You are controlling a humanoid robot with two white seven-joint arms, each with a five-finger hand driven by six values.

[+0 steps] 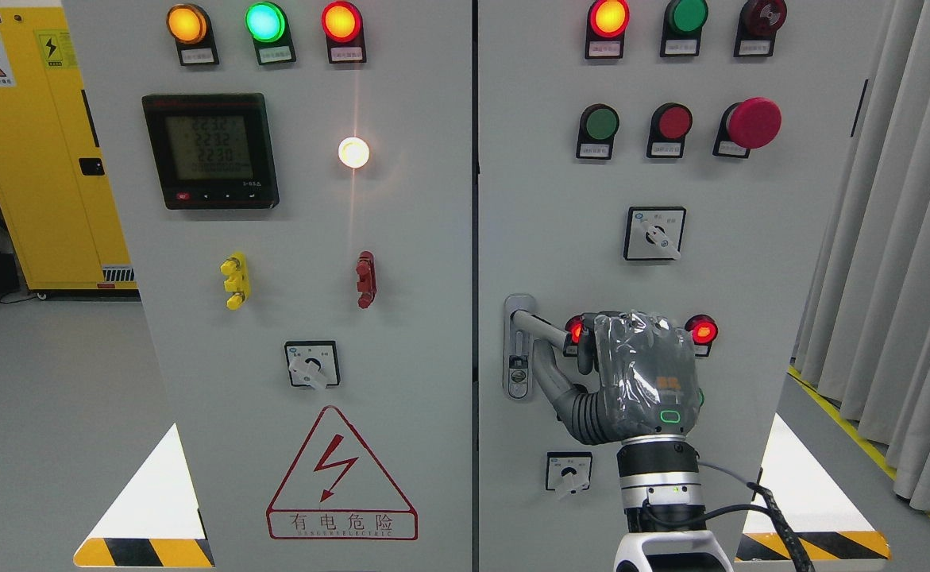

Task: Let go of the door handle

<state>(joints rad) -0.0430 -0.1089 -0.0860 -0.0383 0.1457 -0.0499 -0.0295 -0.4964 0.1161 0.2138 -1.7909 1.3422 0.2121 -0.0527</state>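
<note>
Bright, even, sharp lighting; flaring white lamp [353, 152] glare.

The outer end of the door handle [540, 324] is covered by the right hand [639, 373]. Two lit red lamps [703, 330] are partly hidden behind that hand. Small labels [680, 47] under the indicator lights are too small to be read. The yellow cabinet [28, 159] is cut off by the left edge. The meter display [210, 149] digits are blurred.

The right hand [639, 373] is on the door handle [540, 324], right of the lock plate [519, 349]; a rotary switch [569, 471] sits below.
</note>
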